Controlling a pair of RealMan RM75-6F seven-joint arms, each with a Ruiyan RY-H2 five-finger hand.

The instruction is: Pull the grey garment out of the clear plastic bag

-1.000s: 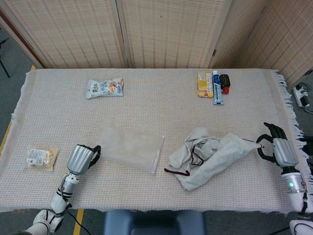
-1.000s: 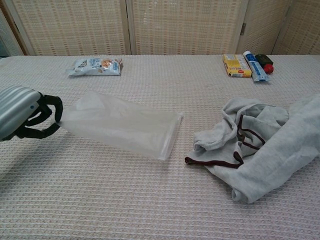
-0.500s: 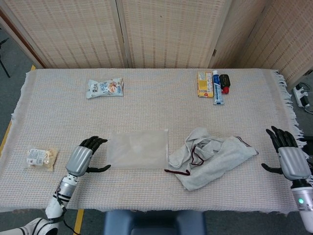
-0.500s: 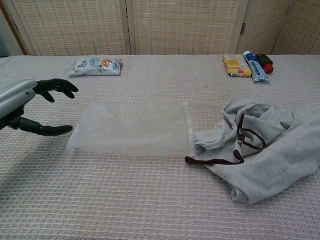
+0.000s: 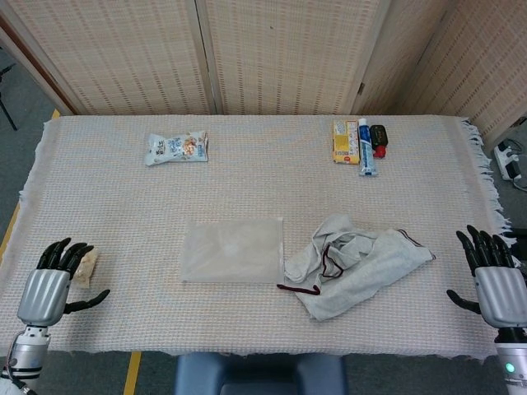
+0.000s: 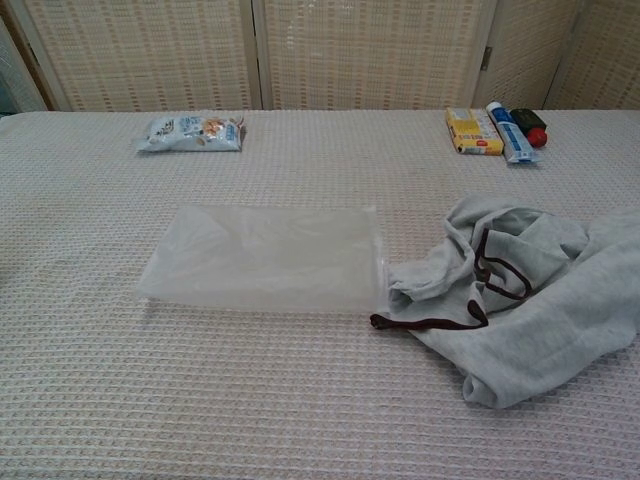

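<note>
**me:** Both hands are hanging back at the near table corners right now, fingers spread, gripping nothing. A second ago my left hand (image 5: 48, 290) was pinching the end of the clear plastic bag (image 5: 233, 249) and my right hand (image 5: 495, 285) was tugging the grey garment (image 5: 354, 262) sideways. Now both are letting go and pulling out to the edges.

**other:** so where's the garment sitting?

**me:** It's lying in a crumpled heap on the table cover (image 5: 272, 181), right of the bag, fully outside it. The dark-trimmed edge is just touching the bag's open end in the chest view. The bag is lying flat and looking empty.

**other:** done then?

**me:** I'm thinking yes, going by how things are lying. Nothing grey is showing through the plastic.

**other:** anything else moving around?

**me:** Nope. The snack packet (image 5: 176, 147) and the little row of box and tubes (image 5: 358, 141) at the far side are staying put. My left hand is half covering a small wrapped packet (image 5: 86, 265) by the near left edge.
</note>
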